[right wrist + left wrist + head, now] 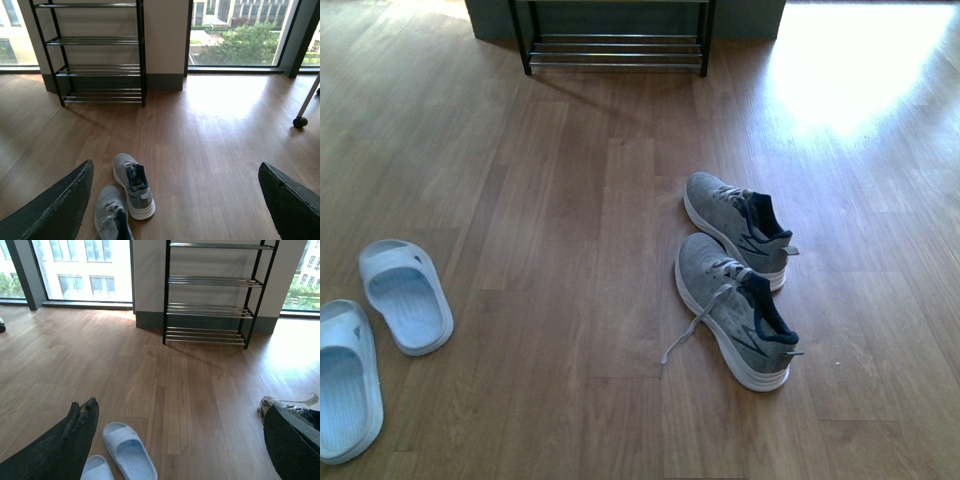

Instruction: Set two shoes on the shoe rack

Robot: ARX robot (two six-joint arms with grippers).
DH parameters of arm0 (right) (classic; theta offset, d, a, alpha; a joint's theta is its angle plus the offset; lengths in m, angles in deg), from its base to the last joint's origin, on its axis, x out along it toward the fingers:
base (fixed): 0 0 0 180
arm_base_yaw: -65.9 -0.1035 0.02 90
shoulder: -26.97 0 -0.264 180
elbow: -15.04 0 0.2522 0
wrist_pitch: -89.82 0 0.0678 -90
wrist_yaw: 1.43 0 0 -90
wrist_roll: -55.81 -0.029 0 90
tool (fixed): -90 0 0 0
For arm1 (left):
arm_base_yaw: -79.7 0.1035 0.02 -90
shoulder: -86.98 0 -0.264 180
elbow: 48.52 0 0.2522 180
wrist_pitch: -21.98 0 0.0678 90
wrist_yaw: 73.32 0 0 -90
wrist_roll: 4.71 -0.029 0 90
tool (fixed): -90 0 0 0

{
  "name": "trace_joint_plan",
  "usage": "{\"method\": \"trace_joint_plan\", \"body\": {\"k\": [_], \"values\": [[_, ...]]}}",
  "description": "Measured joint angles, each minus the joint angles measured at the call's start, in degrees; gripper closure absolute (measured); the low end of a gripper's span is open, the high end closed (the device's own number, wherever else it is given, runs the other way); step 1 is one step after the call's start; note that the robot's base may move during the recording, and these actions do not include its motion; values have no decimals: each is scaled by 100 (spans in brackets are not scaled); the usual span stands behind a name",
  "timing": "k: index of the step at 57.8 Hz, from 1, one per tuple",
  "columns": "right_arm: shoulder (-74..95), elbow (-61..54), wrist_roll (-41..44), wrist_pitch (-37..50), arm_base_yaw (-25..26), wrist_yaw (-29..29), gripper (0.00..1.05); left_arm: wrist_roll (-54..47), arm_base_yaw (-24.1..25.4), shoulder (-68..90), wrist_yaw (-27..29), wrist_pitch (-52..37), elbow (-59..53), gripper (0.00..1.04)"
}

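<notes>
Nothing is done yet, as I judge it: the far sneaker (735, 227) and the near sneaker (735, 308) lie side by side on the floor (570, 250), right of centre and well apart from the shoe rack (615, 45) at the far wall, which carries no shoe on any tier I can see. My left fingers (70, 445) and right fingers (65, 205) are spread wide, holding nothing. The pale blue slides (405, 295) lie near left. Both pick-ups and both placements remain.

Home-like room, wood floor (560, 300), tall windows (235, 35), shoe rack (210, 310)

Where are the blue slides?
In the front view, the slides lie on the floor at lower left, far left of the sneakers.
</notes>
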Motion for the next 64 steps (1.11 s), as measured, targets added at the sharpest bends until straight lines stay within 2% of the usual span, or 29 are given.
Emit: {"method": "trace_joint_plan", "body": {"k": [64], "values": [[4, 0, -2, 0, 0, -24, 9, 0, 2, 0, -17, -2, 0, 9]]}}
